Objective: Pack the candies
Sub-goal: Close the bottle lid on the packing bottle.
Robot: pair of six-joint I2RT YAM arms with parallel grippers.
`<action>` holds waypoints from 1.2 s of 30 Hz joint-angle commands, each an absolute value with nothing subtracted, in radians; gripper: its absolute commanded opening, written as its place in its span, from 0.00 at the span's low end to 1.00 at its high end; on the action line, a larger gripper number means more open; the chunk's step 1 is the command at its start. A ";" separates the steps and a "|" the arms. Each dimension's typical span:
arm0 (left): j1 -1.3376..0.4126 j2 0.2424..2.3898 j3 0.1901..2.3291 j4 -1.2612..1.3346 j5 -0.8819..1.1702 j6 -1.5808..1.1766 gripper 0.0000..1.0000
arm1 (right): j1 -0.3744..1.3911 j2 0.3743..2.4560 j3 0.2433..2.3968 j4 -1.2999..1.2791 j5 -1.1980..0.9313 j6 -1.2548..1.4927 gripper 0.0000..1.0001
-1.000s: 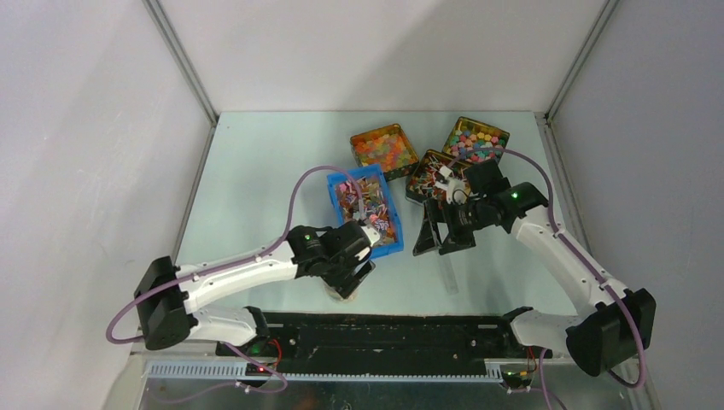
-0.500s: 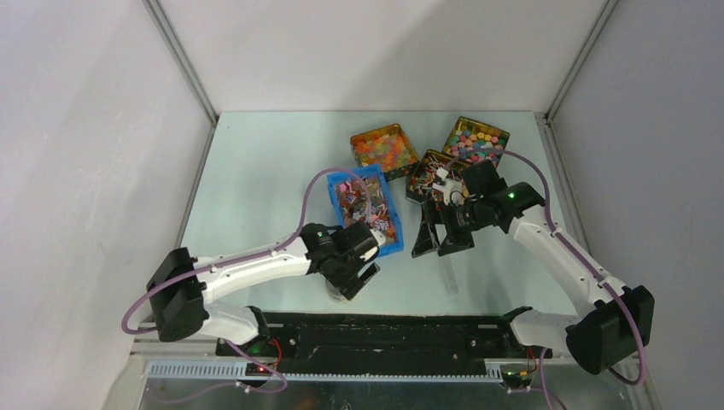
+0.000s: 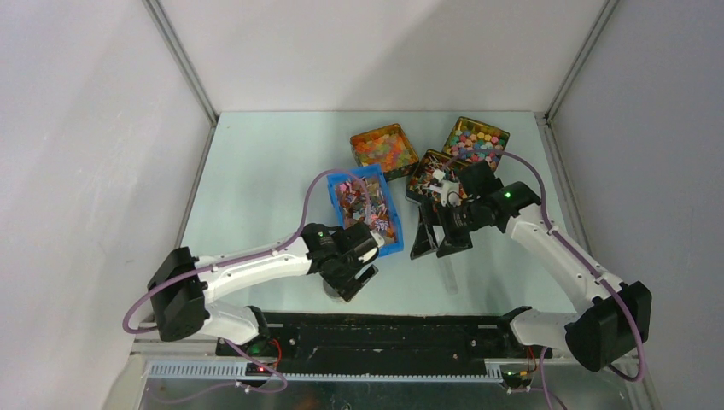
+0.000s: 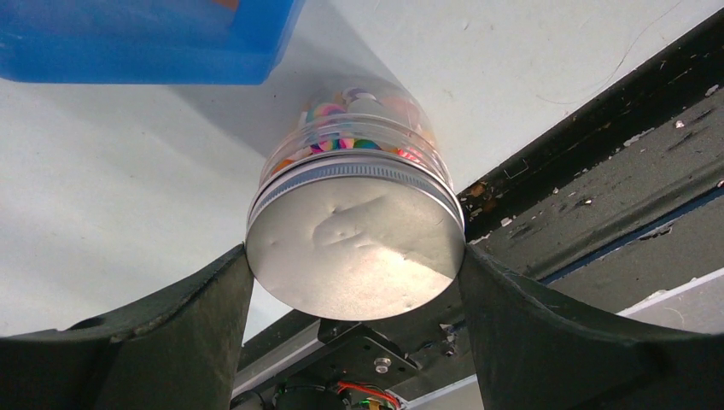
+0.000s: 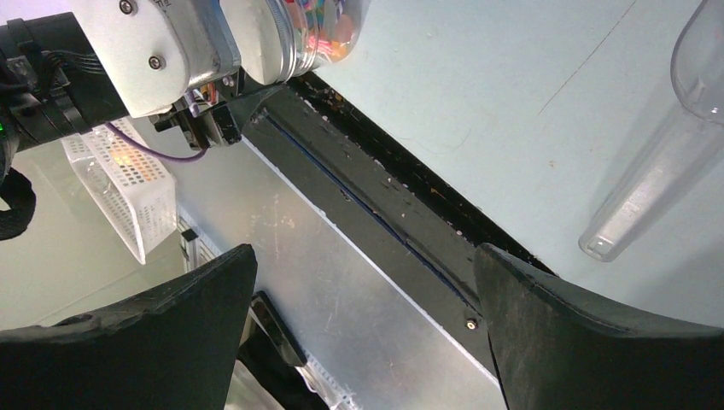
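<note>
**One jar held, one hand open**

From above: two arms, three gold tins (image 3: 374, 130) and one blue box (image 3: 390, 207) full of the candies (image 3: 363, 201). One clear scoop (image 3: 448, 275) lies on the table (image 3: 256, 171). The left gripper (image 3: 350, 278) is low by the front edge.

Left wrist: both fingers (image 4: 188, 325) squeeze one jar (image 4: 359, 128) by its silver lid (image 4: 354, 248). More candies show inside.

Right wrist: the right gripper (image 5: 363, 256) is spread wide, holding nothing.

Pale table (image 3: 256, 188), blue bin (image 4: 145, 43), clear scoop (image 5: 651, 181)
</note>
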State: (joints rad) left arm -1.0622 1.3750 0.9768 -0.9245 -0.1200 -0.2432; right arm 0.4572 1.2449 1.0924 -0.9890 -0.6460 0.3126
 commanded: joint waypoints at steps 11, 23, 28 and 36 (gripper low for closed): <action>-1.066 1.403 0.979 -0.867 -0.087 -0.217 0.79 | 0.480 1.253 1.095 -0.974 -0.631 0.298 1.00; -1.066 1.405 0.947 -0.860 -0.079 -0.229 0.79 | 0.486 1.258 1.095 -0.974 -0.627 0.293 1.00; -1.066 1.382 0.934 -0.844 -0.075 -0.244 0.79 | 0.488 1.259 1.095 -0.980 -0.622 0.289 1.00; -1.066 1.326 0.920 -0.835 -0.090 -0.286 0.79 | 0.489 1.263 1.095 -0.977 -0.623 0.288 1.00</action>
